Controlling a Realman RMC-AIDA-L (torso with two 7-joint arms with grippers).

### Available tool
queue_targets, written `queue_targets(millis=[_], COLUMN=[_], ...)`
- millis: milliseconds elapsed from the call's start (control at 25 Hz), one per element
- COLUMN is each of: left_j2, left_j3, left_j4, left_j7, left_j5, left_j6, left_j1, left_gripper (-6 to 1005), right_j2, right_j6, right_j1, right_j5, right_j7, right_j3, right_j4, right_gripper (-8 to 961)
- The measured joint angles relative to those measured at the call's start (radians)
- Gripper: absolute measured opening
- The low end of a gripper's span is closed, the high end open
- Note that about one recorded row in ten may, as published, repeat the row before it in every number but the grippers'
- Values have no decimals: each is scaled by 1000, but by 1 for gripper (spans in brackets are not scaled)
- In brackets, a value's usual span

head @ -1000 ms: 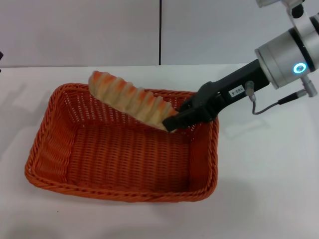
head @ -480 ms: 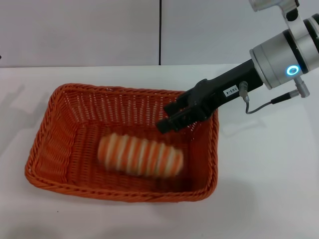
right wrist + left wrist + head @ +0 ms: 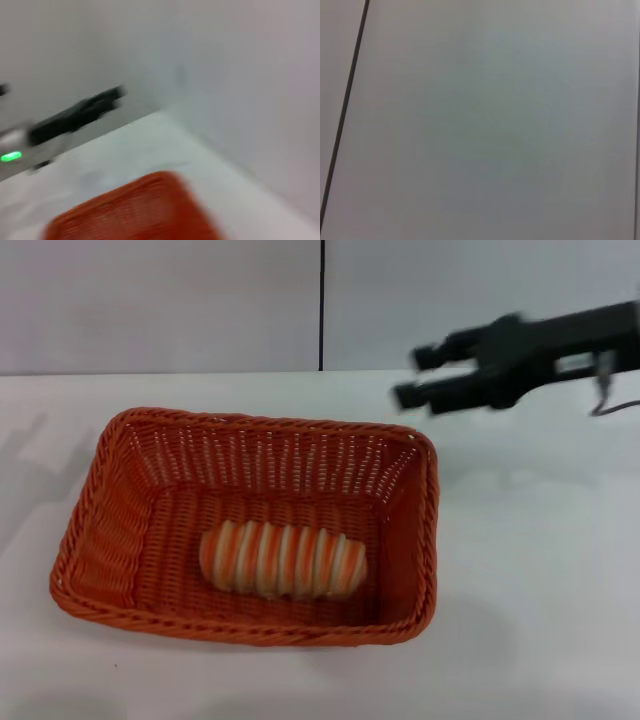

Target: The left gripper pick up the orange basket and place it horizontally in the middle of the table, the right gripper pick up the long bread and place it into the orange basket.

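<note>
White table (image 3: 540, 570), grey wall behind: right gripper (image 3: 410, 378) hangs empty, jaws spread, above the far right corner of the orange basket (image 3: 85, 530), long bread (image 3: 283, 559) lying crosswise inside, down-left of it; left gripper seen only in the right wrist view.

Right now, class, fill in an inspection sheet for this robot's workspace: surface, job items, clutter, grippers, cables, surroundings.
Surface: white table, bare around the basket.
Job items: orange basket sits on the table; the long bread lies flat on its floor, crosswise.
Clutter: nothing seen.
Grippers: right gripper is open and empty, in the air beyond the basket's far right corner. The left gripper shows only in the right wrist view, far off above the table; its fingers cannot be judged.
Cables: a short loop hangs by the right arm.
Surroundings: plain grey wall with one dark vertical seam.
</note>
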Motion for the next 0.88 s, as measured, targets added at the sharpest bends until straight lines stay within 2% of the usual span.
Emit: queue_targets(millis=[120,240,280,320,520,800,880], left_j2=[1,1,1,1,0,-1,0], left_j3=[0,0,1,1,0,0,0], left_j4=[0,-1,-2,-2,-13,-35,-42], left_j7=[1,3,3,3,5,6,7], left_j5=[-3,-3,-1,-1,-1,-4,-4], left_j6=[5,6,5,5,6,-3,-6], left_j1=[2,2,1,1,-6,-20,-24], left_gripper=[726,726,726,726,726,726,726], right_j2=[3,3,3,3,3,3,4], right_j6=[69,129,142,142,142,138,135], right_j1=[-119,-221,-269,-269,-334,-348,-349], right_j5=[64,204,300,300,522,589,593], right_j7=[-46,-169,-267,-267,-534,-820,-848], right_j3=[45,92,129,129,236,374,387], right_j4=[-80,-40,18,18,252,512,533], right_gripper=[665,666,666,666,666,665,665])
